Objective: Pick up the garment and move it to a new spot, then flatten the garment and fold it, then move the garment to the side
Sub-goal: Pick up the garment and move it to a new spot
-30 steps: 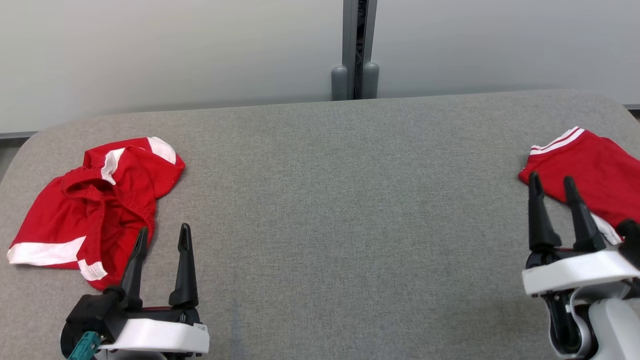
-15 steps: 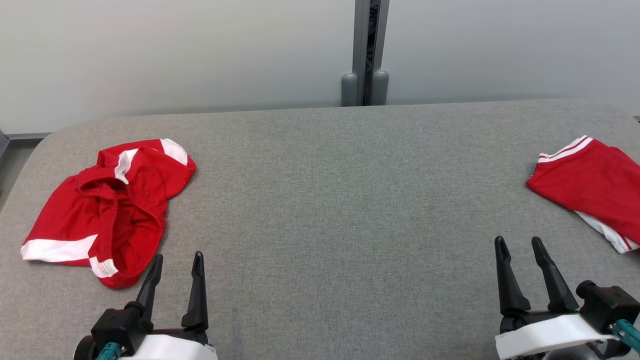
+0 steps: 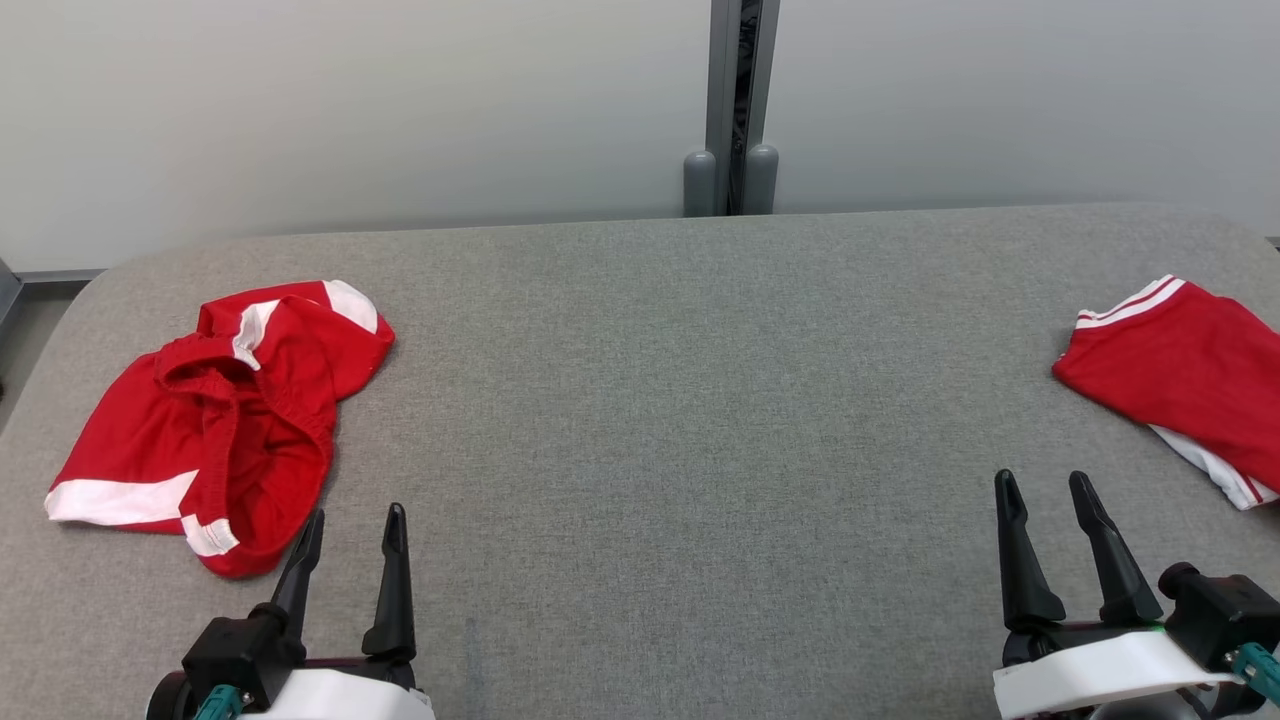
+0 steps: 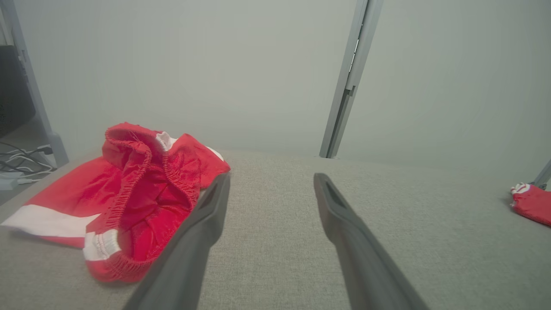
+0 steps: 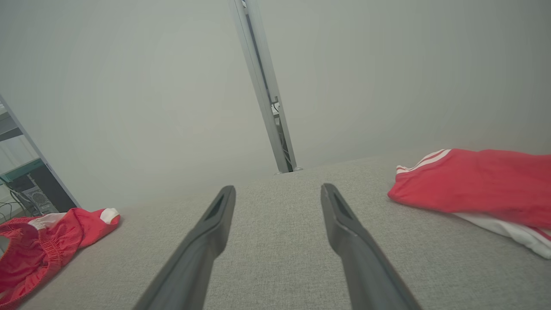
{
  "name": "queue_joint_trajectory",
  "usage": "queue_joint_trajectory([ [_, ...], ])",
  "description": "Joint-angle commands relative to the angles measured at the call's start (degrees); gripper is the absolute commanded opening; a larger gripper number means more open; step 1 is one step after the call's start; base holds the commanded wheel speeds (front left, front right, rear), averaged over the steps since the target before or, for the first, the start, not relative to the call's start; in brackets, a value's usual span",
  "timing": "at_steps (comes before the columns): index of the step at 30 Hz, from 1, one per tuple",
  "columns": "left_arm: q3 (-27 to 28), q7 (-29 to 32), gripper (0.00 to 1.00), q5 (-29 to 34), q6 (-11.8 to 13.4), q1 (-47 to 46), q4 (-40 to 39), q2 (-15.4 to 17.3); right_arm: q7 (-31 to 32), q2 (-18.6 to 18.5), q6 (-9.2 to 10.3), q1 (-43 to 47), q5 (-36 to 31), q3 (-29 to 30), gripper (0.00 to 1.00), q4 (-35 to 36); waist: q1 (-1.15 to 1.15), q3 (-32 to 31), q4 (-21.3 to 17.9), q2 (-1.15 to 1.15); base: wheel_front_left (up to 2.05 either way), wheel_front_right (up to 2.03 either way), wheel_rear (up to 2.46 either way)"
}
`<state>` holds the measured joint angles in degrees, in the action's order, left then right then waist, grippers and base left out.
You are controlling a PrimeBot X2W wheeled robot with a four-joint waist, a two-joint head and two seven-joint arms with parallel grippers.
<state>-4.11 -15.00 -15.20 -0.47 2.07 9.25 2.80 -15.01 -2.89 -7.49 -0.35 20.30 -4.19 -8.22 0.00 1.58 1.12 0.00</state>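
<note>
Grey counter (image 3: 640, 400): left pincer (image 3: 357, 513) and right pincer (image 3: 1040, 479) are spread; one layer alone of the crumpled shorts (image 3: 220, 420) might be caught.

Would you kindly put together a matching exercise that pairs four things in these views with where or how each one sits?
Things:
1. crumpled red shorts
2. flat red garment
3. left gripper
4. grey post

Descriptions:
A. upright behind the far edge of the table
B. open and empty, over the table's front left
C. on the table's left side, elastic waistband gaping
D. lying flat at the table's right edge, white stripes showing

Pairs: 1-C, 2-D, 3-B, 4-A
</note>
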Motion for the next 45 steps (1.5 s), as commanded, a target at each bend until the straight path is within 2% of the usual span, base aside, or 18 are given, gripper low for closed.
queue_joint_trajectory([
  [1, 0.02, -0.20, 1.00, 0.10, 0.08, 0.21, -0.21, 0.24, -0.25, -0.10, -0.03, 0.55, 0.26, 0.03, 1.00, 0.21, 0.00, -0.03, 0.08, 0.00, 0.00, 0.00, 0.00],
  [6, -0.37, -0.20, 1.00, -0.25, -0.13, -0.66, -0.72, 0.26, -0.26, -0.10, -0.03, 0.89, 0.34, 0.14, 1.00, 0.32, 0.00, 0.25, 2.69, 0.00, 0.00, 0.00, 0.00],
  [14, -0.91, -0.20, 1.00, -0.32, 0.10, -0.84, -1.06, 0.24, -0.26, -0.15, -0.03, 1.10, 0.16, -1.07, 1.00, 0.26, 0.00, 0.38, 11.13, 0.00, 0.00, 0.00, 0.00],
  [15, -0.91, -0.20, 1.00, -0.32, 0.10, -0.84, -1.06, 0.24, -0.26, -0.15, -0.03, 1.10, 0.16, -1.07, 1.00, 0.26, 0.00, 0.38, 11.13, 0.00, 0.00, 0.00, 0.00],
  [33, -1.08, -0.20, 1.00, 0.65, 0.38, 2.02, -1.80, 0.22, -0.26, -0.15, -0.03, 2.89, 2.01, -2.77, 1.00, -0.04, 0.00, -2.54, 26.64, 0.00, 0.00, 0.00, 0.00],
  [37, -0.49, -0.20, 1.00, 0.45, 0.62, 2.14, -2.38, 0.22, -0.26, -0.16, -0.03, 2.10, 1.73, -3.35, 1.00, 0.01, 0.00, -2.10, 28.15, 0.00, 0.00, 0.00, 0.00],
  [45, 0.19, -0.20, 1.00, -0.37, 1.52, 2.23, -3.69, 0.21, -0.26, -0.18, -0.03, 0.12, 1.16, -4.98, 1.00, -1.29, 0.00, -1.14, 28.73, 0.00, 0.00, 0.00, 0.00],
])
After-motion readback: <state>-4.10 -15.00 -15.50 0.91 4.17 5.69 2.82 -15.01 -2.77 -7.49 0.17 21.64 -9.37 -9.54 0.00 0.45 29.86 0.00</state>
